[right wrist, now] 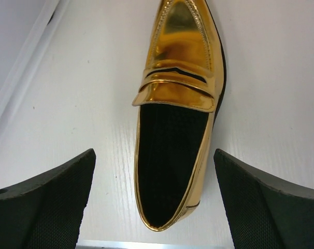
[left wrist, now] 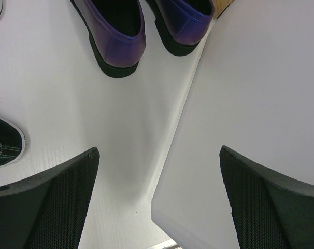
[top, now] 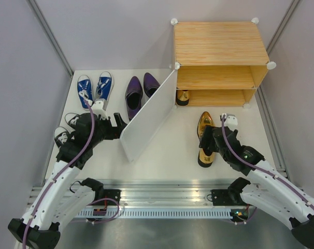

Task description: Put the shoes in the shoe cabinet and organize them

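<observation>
Left jaws wide beside open white door (top: pixel 146 116), purple shoes (top: pixel 133 96) beyond, right jaws wide over gold shoe (right wrist: pixel 175 88)

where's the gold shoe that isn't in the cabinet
Top view, right side: the gold shoe lies in front of the cabinet, toe toward it, under the open right tool.

The table (top: pixel 167 155) is seen whole from high above its near edge. Each wrist view is aimed down at close range: the gold shoe (right wrist: pixel 175 88) is framed on the right, the purple shoes (left wrist: pixel 126 49) on the left, and both are shared overhead.
</observation>
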Motion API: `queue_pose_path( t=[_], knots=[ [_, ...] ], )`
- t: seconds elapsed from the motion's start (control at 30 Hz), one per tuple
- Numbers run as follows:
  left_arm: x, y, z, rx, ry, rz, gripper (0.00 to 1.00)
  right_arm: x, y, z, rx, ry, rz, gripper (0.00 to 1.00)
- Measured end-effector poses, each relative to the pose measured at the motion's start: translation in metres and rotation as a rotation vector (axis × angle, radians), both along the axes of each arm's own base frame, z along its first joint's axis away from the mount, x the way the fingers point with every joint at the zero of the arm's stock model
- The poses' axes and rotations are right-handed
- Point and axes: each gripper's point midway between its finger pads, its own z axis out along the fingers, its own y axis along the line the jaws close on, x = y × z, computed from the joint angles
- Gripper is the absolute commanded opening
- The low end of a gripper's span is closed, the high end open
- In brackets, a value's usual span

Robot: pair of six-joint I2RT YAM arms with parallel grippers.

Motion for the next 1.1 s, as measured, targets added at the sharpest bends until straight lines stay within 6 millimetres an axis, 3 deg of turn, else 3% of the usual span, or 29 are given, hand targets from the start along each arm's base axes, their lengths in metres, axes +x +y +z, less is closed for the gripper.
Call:
queue_pose_path(
  t=[0.3,0.57,1.1],
  knots=[
    [0.000,0.000,0.000,0.000,0.000,0.000,0.99,-0.004,-0.014,-0.009,0.006,0.033,-0.110,0.98],
    [0.000,0.000,0.000,0.000,0.000,-0.001,0.99,-0.011,-0.016,-0.047,-0.016,0.103,-0.128,0.98],
    [-0.001,-0.003,0.000,0.000,0.001,-0.012,0.99,-0.010,-0.008,-0.093,-0.015,0.154,-0.128,0.98]
  ],
)
